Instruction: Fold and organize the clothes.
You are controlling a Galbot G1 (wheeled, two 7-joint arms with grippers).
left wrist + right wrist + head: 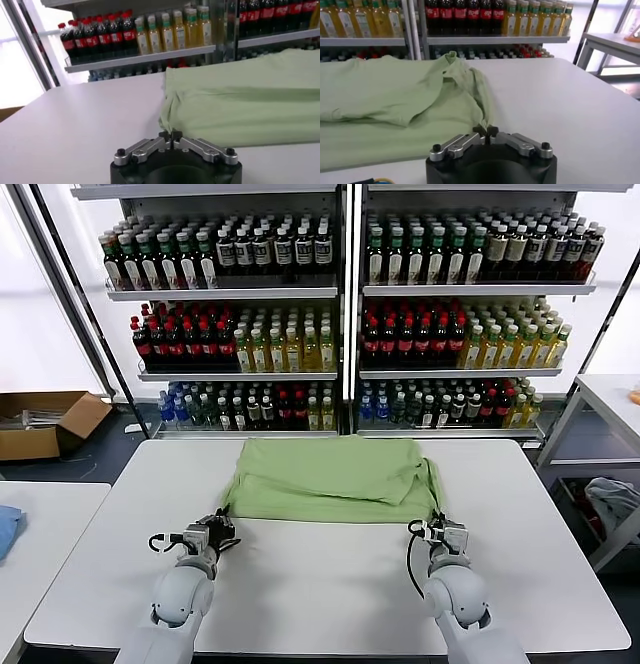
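A light green shirt lies folded across the far half of the white table. My left gripper is shut on the shirt's near left corner; in the left wrist view the fabric is pinched between the fingertips. My right gripper is shut on the shirt's near right corner; in the right wrist view the cloth runs up from the jaws. No logo or buttons show.
Shelves of bottles stand behind the table. A cardboard box lies on the floor at the left. A second table with a blue cloth is at the left, another table at the right with a grey bundle beneath.
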